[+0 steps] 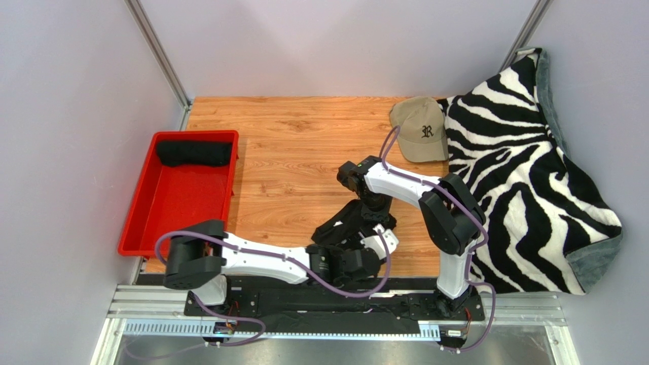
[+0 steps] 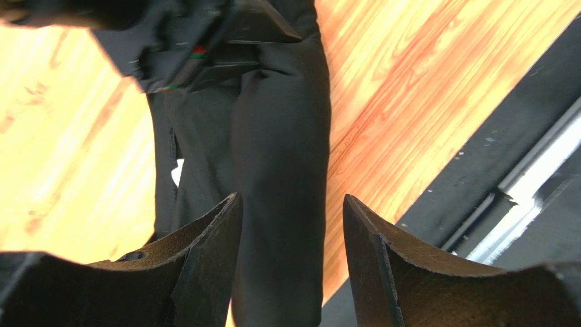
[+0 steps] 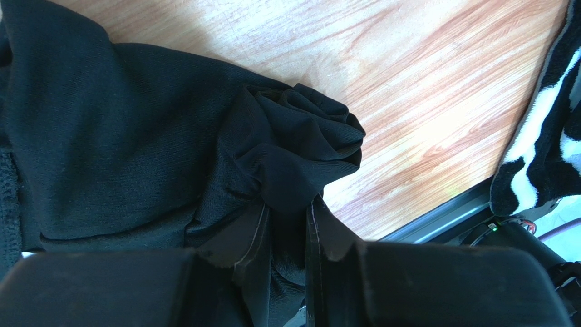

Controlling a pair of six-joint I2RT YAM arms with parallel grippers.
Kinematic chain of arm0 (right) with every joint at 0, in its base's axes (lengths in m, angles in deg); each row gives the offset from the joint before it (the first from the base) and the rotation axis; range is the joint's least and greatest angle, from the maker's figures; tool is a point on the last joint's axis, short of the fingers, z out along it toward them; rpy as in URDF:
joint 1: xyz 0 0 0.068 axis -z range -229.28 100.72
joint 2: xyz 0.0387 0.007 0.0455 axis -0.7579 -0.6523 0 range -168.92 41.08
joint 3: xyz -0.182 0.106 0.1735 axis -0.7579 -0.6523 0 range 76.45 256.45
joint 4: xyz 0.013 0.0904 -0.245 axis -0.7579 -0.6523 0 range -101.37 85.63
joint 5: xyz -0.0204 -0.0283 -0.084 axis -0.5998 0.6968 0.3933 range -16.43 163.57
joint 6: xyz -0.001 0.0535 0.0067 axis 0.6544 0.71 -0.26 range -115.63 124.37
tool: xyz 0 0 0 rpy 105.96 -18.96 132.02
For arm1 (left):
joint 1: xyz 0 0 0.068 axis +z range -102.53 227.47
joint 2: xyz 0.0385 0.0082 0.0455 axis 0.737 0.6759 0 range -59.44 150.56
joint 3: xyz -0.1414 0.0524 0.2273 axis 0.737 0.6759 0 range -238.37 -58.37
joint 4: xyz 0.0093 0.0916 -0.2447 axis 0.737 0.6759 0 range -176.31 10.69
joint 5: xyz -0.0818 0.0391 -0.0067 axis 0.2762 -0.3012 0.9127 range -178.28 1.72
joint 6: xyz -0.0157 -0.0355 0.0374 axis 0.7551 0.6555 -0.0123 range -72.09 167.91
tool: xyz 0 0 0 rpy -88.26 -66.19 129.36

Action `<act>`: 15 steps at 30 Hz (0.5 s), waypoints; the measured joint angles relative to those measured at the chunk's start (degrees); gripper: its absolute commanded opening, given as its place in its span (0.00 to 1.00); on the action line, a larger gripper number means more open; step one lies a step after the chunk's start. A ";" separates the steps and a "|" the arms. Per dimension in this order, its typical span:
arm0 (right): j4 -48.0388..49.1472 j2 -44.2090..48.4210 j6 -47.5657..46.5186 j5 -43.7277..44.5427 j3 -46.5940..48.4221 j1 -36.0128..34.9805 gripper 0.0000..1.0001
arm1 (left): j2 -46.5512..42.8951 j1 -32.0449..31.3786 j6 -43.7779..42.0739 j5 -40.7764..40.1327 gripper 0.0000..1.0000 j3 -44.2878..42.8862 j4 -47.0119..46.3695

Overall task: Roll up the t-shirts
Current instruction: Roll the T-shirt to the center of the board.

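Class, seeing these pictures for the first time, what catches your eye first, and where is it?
The zebra-striped blanket draped along the right side stands out most, with a tan cap beside it. At the left, a red tray holds a rolled t-shirt at its far end. In the centre, the right gripper pinches a crumpled t-shirt; the left gripper stands open around it.

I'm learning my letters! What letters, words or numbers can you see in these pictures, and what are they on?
"R": one fancy dark letter on the front of the tan baseball cap.
A small white patch on the black cotton t-shirt in the left wrist view: too blurred to read.
Nothing else can be read.
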 measured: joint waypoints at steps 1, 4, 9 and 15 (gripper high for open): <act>-0.04 -0.04 -0.15 -0.13 0.09 0.07 0.06 | 1.40 -0.48 -0.57 -0.92 0.64 -0.72 0.13; -0.07 -0.20 -0.55 -0.39 0.15 0.26 0.06 | 5.60 -1.81 -2.16 -3.63 0.64 -3.04 1.03; -0.07 -0.31 -0.96 -1.03 0.20 0.68 0.06 | 10.54 -2.36 -3.02 -6.78 0.61 -5.46 3.10; 0.02 -0.24 -1.18 -1.40 0.15 0.87 0.24 | 13.66 -2.34 -1.97 -9.25 0.02 -7.13 5.51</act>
